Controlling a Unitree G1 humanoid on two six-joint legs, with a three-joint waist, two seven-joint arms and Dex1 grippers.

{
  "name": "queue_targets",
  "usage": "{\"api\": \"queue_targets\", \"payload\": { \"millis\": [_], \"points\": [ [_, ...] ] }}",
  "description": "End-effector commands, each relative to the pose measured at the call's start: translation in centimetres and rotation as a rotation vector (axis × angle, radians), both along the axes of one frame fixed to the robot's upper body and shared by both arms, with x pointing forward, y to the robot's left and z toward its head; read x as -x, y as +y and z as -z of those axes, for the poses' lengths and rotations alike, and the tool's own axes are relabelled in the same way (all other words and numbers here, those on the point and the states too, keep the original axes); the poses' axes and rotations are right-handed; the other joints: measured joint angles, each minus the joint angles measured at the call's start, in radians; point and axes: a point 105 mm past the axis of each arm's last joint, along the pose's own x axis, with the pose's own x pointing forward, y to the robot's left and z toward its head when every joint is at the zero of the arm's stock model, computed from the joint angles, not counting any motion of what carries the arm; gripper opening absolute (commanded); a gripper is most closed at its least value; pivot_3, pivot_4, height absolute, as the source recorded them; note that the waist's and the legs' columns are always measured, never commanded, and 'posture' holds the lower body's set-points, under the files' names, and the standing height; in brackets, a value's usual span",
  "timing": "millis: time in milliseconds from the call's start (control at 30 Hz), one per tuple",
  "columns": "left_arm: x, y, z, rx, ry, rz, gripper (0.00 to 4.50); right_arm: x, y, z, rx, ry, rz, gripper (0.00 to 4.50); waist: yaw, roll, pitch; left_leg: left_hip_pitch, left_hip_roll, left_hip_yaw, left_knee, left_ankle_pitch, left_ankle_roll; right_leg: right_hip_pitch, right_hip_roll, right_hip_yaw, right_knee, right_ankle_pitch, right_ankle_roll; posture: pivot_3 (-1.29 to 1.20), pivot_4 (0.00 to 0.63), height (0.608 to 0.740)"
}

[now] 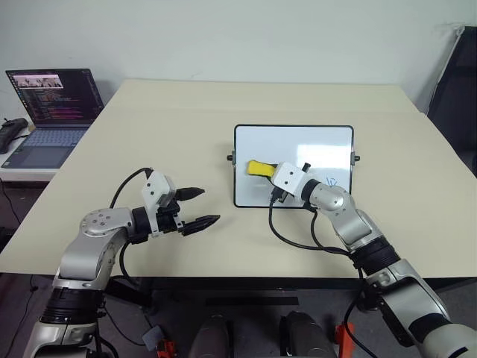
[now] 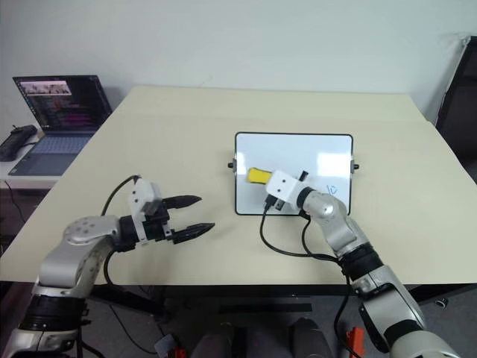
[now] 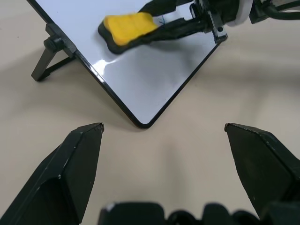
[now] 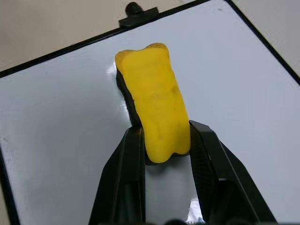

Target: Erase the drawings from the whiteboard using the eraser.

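Right gripper (image 1: 277,173) clamped on eraser (image 1: 260,168), left half of whiteboard (image 1: 328,145).
Head view: one blue mark (image 1: 332,181) rightward, behind the wrist. Right wrist view: eraser's long axis continuing the fingers. Left wrist view: left gripper (image 3: 164,133) agape, empty, near the corner.

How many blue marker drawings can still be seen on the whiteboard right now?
2: a small blue scribble near the whiteboard's lower right corner, just right of the right gripper holding the eraser, and another blue mark between that gripper's fingers. Others may be hidden under that arm.
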Motion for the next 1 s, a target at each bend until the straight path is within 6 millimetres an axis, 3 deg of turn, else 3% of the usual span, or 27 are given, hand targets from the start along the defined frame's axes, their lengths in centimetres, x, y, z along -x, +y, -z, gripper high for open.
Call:
{"api": "queue_targets", "payload": {
  "millis": [33,100,200,300,367,467,600,800,1000],
  "points": [
    [-0.3,-0.5,-1.0,0.000,-0.055,0.021,4.50,-0.4,-1.5,0.7,0.002,0.031,0.054,0.97,-0.001,0.000,0.000,0.000,0.000,0.000,0.000,0.000,0.000,0.000,0.000,0.000,0.000,0.000,0.000,0.00,0.150,0.740],
    [-0.5,-0.5,-1.0,0.000,-0.060,0.022,4.50,0.2,-1.1,0.8,0.004,0.037,0.013,0.97,0.000,0.000,0.000,0.000,0.000,0.000,0.000,0.000,0.000,0.000,0.000,0.000,0.000,0.000,0.000,0.00,0.150,0.740],
    [-0.7,-0.5,-1.1,-0.005,-0.065,0.023,4.50,2.6,0.6,-0.4,-0.086,0.060,-0.165,0.97,0.000,0.000,0.000,-0.001,0.000,0.000,-0.001,0.000,0.000,0.000,0.000,0.000,-0.001,0.000,0.000,0.00,0.150,0.740],
    [-0.9,-0.5,-1.5,-0.016,-0.081,0.027,4.50,4.9,0.8,-4.2,-0.301,0.104,-0.292,0.97,0.000,0.001,0.003,-0.003,0.000,-0.001,-0.003,0.000,0.000,-0.002,0.000,-0.001,-0.003,-0.001,0.001,0.00,0.150,0.740],
    [-1.0,-0.5,-2.2,-0.015,-0.105,0.027,4.50,5.9,-1.6,-5.7,-0.306,0.121,-0.283,0.97,0.000,0.001,0.004,-0.009,0.000,-0.002,-0.003,-0.001,-0.002,-0.006,0.000,-0.002,-0.003,0.002,0.005,0.00,0.150,0.740],
    [-0.8,-0.5,-3.0,-0.023,-0.133,0.033,4.50,7.1,-5.2,-5.7,-0.229,0.195,-0.221,0.97,0.007,0.001,0.004,-0.021,-0.001,-0.004,-0.002,-0.002,-0.002,-0.017,-0.001,-0.003,-0.002,0.004,0.003,0.00,0.150,0.740],
    [-0.6,-0.5,-4.5,-0.035,-0.172,0.046,4.50,8.0,-13.9,-7.2,-0.157,0.268,0.002,0.97,0.011,0.002,0.005,-0.022,-0.001,-0.005,-0.003,-0.003,-0.004,-0.017,-0.001,-0.005,-0.008,0.004,0.003,0.00,0.150,0.740],
    [-1.1,-0.8,-6.4,0.023,-0.201,0.048,4.50,9.3,-19.3,-7.6,0.004,0.327,0.123,0.97,-0.003,0.002,0.005,-0.022,0.001,0.000,-0.004,-0.004,-0.004,-0.016,0.000,-0.003,-0.011,0.002,0.005,0.00,0.150,0.740],
    [-1.4,-0.4,-6.6,-0.004,-0.197,0.048,4.50,10.7,-22.7,-7.4,0.092,0.389,0.215,0.97,0.000,0.003,0.005,-0.022,0.000,0.002,-0.003,-0.004,-0.004,-0.016,0.000,-0.001,-0.011,0.001,0.008,0.00,0.150,0.740]
  ]
}}
